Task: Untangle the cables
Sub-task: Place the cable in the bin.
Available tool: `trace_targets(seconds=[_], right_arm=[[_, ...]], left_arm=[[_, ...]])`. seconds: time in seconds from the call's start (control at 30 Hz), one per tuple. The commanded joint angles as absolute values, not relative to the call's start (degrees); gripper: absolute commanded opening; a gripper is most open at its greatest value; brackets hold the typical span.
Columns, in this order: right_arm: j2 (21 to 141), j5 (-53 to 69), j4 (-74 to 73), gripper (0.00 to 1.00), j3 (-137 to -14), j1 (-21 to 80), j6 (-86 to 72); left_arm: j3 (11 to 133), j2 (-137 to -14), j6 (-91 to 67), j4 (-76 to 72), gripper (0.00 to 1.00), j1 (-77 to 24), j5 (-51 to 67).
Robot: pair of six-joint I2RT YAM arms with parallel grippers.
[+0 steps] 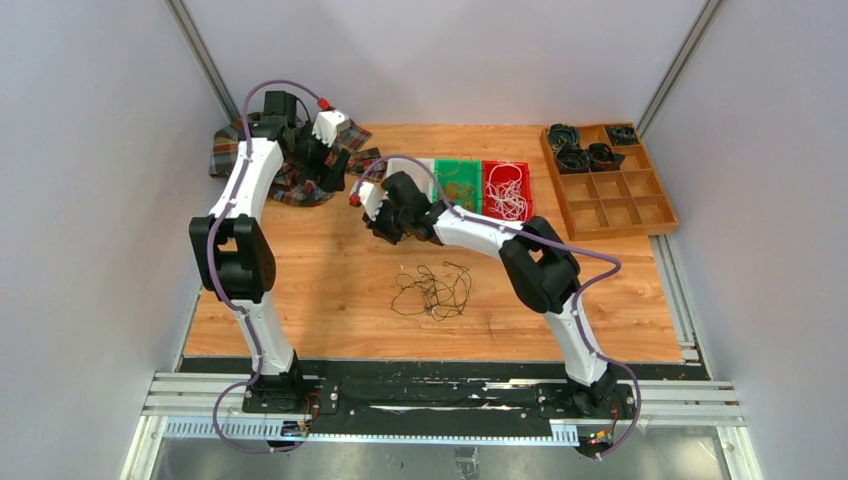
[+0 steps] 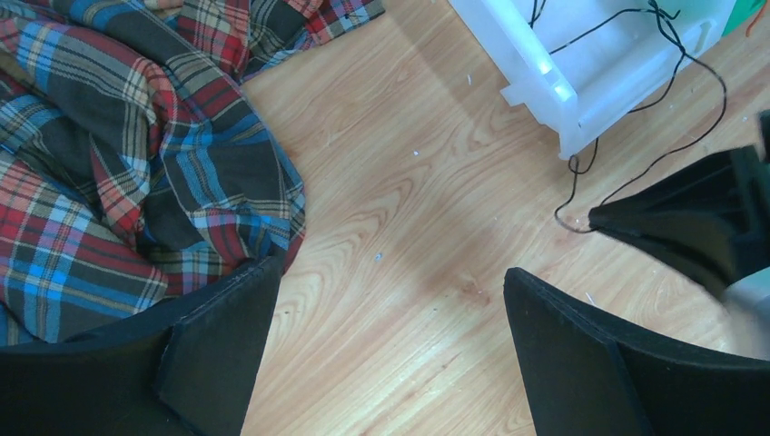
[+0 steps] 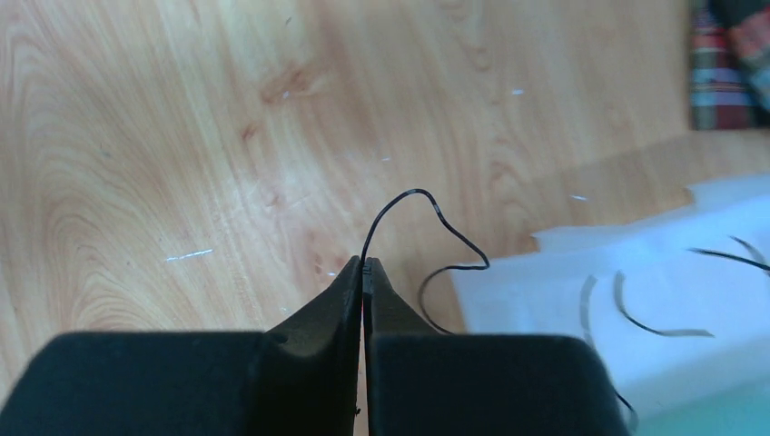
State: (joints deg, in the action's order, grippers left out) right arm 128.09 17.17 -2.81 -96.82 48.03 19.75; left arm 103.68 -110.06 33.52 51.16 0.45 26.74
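Right gripper [image 3: 365, 268] clamps black cable [image 3: 413, 195] beside white tray [image 3: 581, 245].
Left gripper [image 2: 392, 269] gapes near worktop's [image 1: 330, 290] far-left corner; cable's end cut off.

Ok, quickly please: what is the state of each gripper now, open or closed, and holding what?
Left gripper: open, holding nothing.
Right gripper: closed on a thin black cable.

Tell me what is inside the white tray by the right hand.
Thin black cable lies in the white tray. One strand trails over its rim to the right hand, which is shut on it. The tray's remainder is out of frame or behind the right arm.
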Motion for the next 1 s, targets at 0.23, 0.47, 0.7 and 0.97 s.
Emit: trace_targets(seconds=[0.23,0.47,0.7,0.97], right_arm=[[118.51,19.21,10.58,0.01,-91.95,39.16,8.44],[126.73,15.84,9.61,0.01,-98.38,36.34,5.8],[134.63,7.04,7.02,0.01,-105.68,36.45,5.07],[140.01,-0.56,3.12,0.01,-112.28,38.31,7.26]], left_arm=[[103.14,-107.71,32.63,51.16,0.98,0.44,30.63],[103.4,-108.46,30.21,50.06,0.98,0.35,31.47],[102.55,-108.02,31.37,50.01,0.98,0.29,31.68],[102.0,-106.97,32.14,50.01,0.98,0.26,32.32]])
